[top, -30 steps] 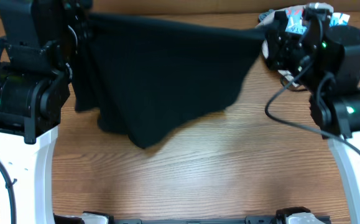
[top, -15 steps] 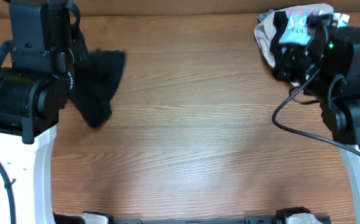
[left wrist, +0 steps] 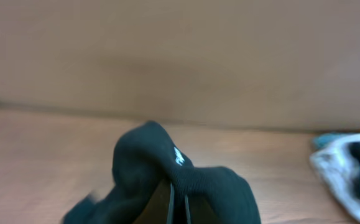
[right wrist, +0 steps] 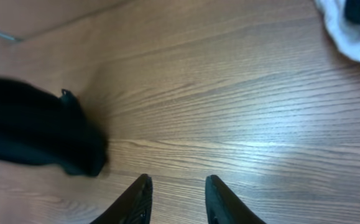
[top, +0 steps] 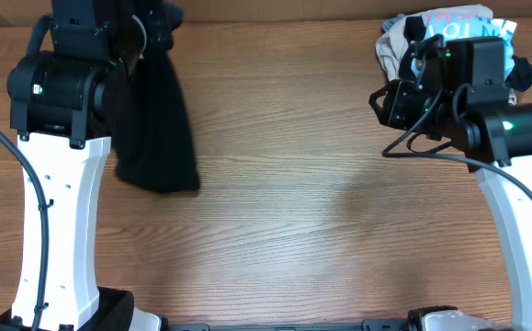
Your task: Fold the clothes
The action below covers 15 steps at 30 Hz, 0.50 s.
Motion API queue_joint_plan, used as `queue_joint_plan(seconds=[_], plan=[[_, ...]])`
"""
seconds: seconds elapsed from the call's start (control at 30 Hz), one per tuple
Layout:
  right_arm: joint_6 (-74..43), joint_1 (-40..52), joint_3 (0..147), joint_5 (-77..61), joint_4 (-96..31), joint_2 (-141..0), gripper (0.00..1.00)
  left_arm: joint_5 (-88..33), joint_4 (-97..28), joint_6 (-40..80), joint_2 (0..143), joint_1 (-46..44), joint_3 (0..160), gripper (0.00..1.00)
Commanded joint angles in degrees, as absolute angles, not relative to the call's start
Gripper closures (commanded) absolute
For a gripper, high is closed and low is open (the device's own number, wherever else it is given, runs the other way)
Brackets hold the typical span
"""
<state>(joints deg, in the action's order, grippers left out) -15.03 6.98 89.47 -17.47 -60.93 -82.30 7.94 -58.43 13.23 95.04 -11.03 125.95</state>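
Left end effector (left wrist: pixel 178 210) is clamped tight on the black garment (top: pixel 155 119), hanging bunched at the bench (top: pixel 293 221) far-left. Right end effector (right wrist: pixel 176 196) gapes empty, its arm partly hiding the clothes pile (top: pixel 391 48).

The overhead camera looks straight down on the table (top: pixel 284 230) from high up; the left wrist camera faces level past the left gripper (left wrist: pixel 178 205), close on the black garment (left wrist: pixel 167 165) at its tips; the right wrist camera tilts down past the right gripper (right wrist: pixel 176 194); all share the black garment and clothes pile (top: pixel 445 28).
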Motion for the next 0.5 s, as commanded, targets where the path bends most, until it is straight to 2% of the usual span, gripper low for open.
queue_joint_plan(seconds=[0.0, 0.07, 0.3, 0.47], plan=[[-14.5, 6.7, 90.1, -19.2, -60.7, -83.1, 0.62, -4.4, -53.5, 11.7, 94.1, -14.6, 126.6, 0.96], [-13.4, 6.7, 90.1, -19.2, -60.5, -83.2, 0.53, -4.5, -53.8, 10.9, 94.1, -18.7, 126.6, 0.96], [-12.1, 6.7, 90.1, -19.2, -60.8, -83.4, 0.35, -1.0, -64.2, 5.5, 94.2, -27.6, 126.6, 0.96], [-12.1, 6.7, 90.0, -19.2, -61.9, -86.4, 0.34, 4.6, -67.7, 5.1, 93.5, -27.4, 126.6, 0.96]])
